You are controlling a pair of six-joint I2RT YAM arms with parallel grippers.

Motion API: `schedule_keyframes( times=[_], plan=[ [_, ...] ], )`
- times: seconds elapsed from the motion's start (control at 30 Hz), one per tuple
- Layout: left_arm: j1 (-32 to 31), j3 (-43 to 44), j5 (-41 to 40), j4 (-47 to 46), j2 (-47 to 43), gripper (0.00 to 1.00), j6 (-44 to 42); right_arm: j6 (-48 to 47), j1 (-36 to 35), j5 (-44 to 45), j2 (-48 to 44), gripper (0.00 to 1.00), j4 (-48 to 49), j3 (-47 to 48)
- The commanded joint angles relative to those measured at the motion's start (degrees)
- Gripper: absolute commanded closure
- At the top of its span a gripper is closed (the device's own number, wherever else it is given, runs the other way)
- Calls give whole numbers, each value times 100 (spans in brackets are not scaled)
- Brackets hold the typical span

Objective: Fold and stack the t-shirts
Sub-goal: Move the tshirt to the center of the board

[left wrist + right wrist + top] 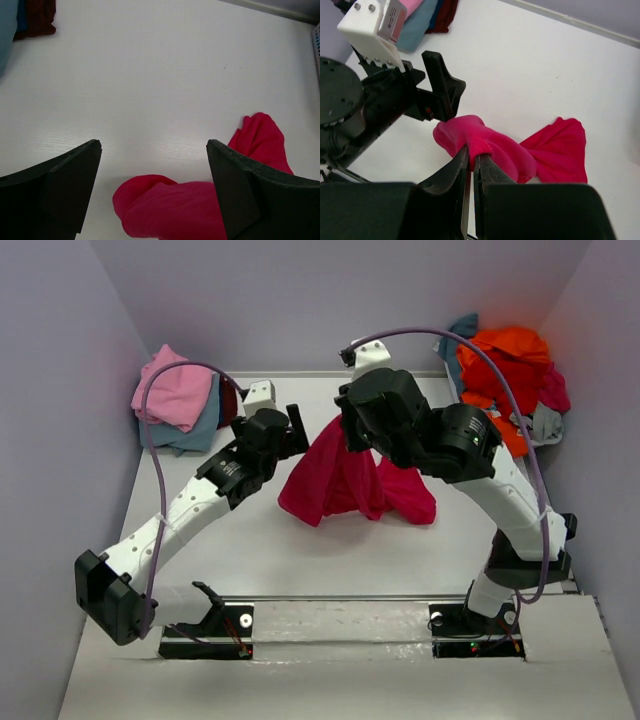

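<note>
White table (300, 560): magenta-red t-shirt (345, 485) pinched in right hand (471, 151).

The white table (330, 550) carries a magenta-red t-shirt (350, 490) mid-table, a pink-topped stack (175, 390) far left and an orange-topped heap (505, 365) far right.

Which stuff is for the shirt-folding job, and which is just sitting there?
For the job: red t-shirt, pinched in right gripper; pink-topped stack; orange-topped heap; open left gripper.
Just there: table; purple cables.
</note>
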State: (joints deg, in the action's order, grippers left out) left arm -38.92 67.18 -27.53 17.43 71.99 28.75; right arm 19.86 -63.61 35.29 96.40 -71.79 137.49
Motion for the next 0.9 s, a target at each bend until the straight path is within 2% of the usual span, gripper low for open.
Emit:
schedule_keyframes(
  times=[0.0, 0.07, 0.17, 0.27, 0.53, 0.67, 0.87],
  plan=[
    [-11, -81, -306, -240, -395, 1, 121, -167, -63, -82, 739, 93, 235, 823],
    [-11, -117, -341, -293, -510, 1, 131, -87, -116, -145, 635, 93, 559, 498],
    [-11, 5, -603, 13, -606, 1, 139, 140, -168, -224, 100, 93, 1007, -536],
    [-72, 129, -911, 164, -870, 1, 157, 203, -493, 21, -323, 93, 1097, -741],
    [-195, 199, -1255, 15, -1424, 1, 69, 493, -1222, 496, -263, 93, 526, -759],
    [-195, 77, -1273, -20, -1459, 1, 34, 458, -1504, 838, 228, 93, 289, -198],
    [-195, -178, -1150, -108, -1337, 1, 156, 458, -1505, 1480, 47, 93, 296, -275]
  ],
)
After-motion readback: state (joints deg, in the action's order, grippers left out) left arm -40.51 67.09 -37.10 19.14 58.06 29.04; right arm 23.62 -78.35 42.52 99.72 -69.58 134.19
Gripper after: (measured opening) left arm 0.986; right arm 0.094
